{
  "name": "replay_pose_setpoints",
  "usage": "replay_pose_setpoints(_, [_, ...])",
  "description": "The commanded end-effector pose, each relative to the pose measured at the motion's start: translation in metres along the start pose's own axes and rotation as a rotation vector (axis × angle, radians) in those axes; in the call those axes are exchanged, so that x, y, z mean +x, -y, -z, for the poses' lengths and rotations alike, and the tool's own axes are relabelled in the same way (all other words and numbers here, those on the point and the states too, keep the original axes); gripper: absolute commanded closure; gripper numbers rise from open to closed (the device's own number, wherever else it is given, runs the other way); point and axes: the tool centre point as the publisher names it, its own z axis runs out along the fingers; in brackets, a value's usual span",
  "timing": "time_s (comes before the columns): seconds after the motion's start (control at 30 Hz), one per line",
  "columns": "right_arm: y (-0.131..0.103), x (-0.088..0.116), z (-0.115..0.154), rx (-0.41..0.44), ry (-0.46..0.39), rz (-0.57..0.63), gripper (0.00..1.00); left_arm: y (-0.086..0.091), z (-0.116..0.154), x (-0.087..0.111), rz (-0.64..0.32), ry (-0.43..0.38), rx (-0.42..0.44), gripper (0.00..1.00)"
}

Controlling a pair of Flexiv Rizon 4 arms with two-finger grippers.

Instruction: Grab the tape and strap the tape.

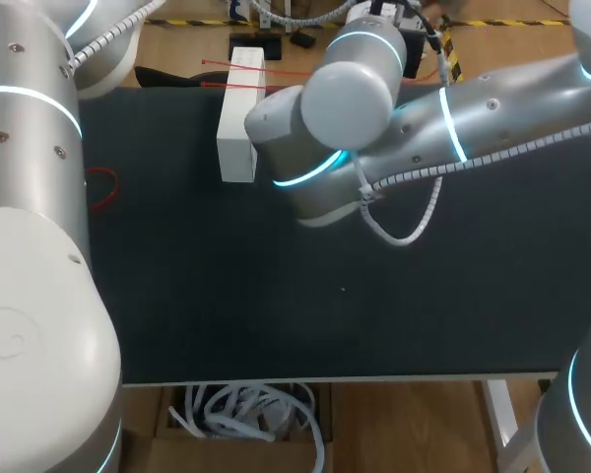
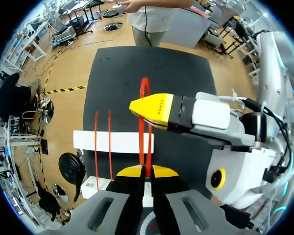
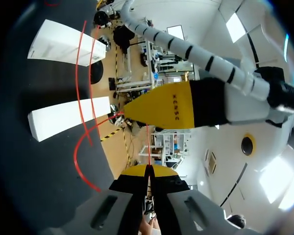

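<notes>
Tape strapping at the white box, both end effectors engaged.
Head view shows a loop of red tape and the white box [image 1: 238, 118] lying on the worktop [image 1: 276, 296], with two red strands [image 1: 234, 63] crossing its far end; the right arm [image 1: 453, 118] beside the box hides both end effectors. Left wrist view shows the left end effector [image 2: 147, 170] pressed together on the red tape [image 2: 144, 122]. The tape runs straight ahead over the box, at right angles to the box's long axis and parallel to the two strands. Right wrist view shows the right end effector [image 3: 148, 169] pinching a thin run of red tape.
</notes>
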Motion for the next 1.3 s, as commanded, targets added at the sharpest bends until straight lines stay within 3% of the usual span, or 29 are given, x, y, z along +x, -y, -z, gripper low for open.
replay_pose_setpoints(0.03, [-0.004,-0.003,0.001,-0.006,-0.006,0.000,1.00,0.001,0.002,-0.002,0.001,-0.005,-0.006,1.00])
replay_pose_setpoints(1.3, [0.001,-0.005,0.009,0.001,0.015,-0.001,1.00,0.001,0.002,-0.002,0.001,-0.005,-0.006,1.00])
